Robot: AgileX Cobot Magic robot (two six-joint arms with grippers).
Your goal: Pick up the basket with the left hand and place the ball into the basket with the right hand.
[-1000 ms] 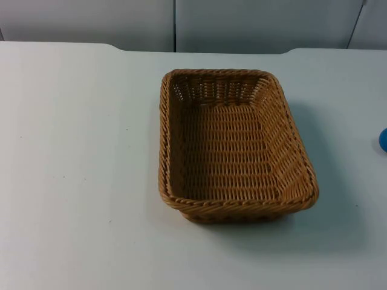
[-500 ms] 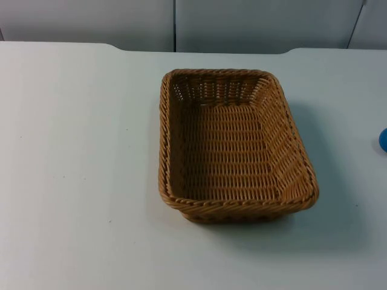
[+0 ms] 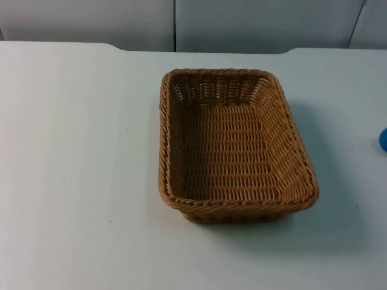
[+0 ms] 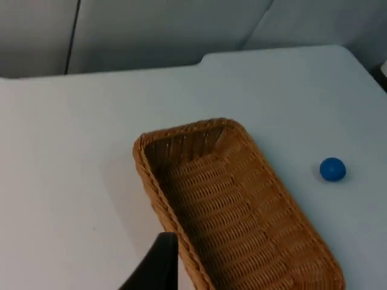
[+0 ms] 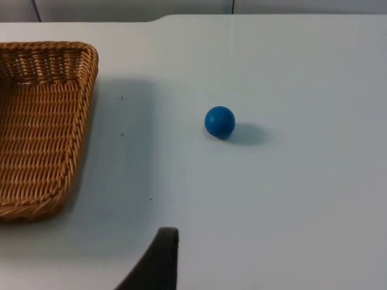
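- Basket (image 3: pixel 236 145): a rectangular woven wicker basket, tan-brown, stands upright on the white table (image 3: pixel 78 181), around the middle of the top view. Its long sides run from near to far; the near rim sits toward the camera, the far rim toward the grey partition wall (image 3: pixel 254 24).
- Basket interior: nothing lies in it — bare weave on the floor and walls, confirmed in the left wrist view (image 4: pixel 236 211) and partly in the right wrist view (image 5: pixel 36 127).
- Ball (image 3: pixel 383 140): a small blue ball rests on the table to the right of the basket, well apart from it and cut by the right edge of the top view. In the right wrist view (image 5: pixel 219 121) it shows whole, round, with a soft shadow beside it; in the left wrist view (image 4: pixel 332 170) it lies beyond the basket's right long side.
- Left gripper (image 4: pixel 158 266): one black fingertip is seen above the table just beside the basket's left rim, not touching it as far as can be made out. Whether the fingers stand wide or narrow — cannot tell.
- Right gripper (image 5: pixel 158 258): one black fingertip is seen over bare table, on the near side of the ball and well apart from it, with the basket's right corner off to the left. Finger spread cannot be told; nothing is seen held.
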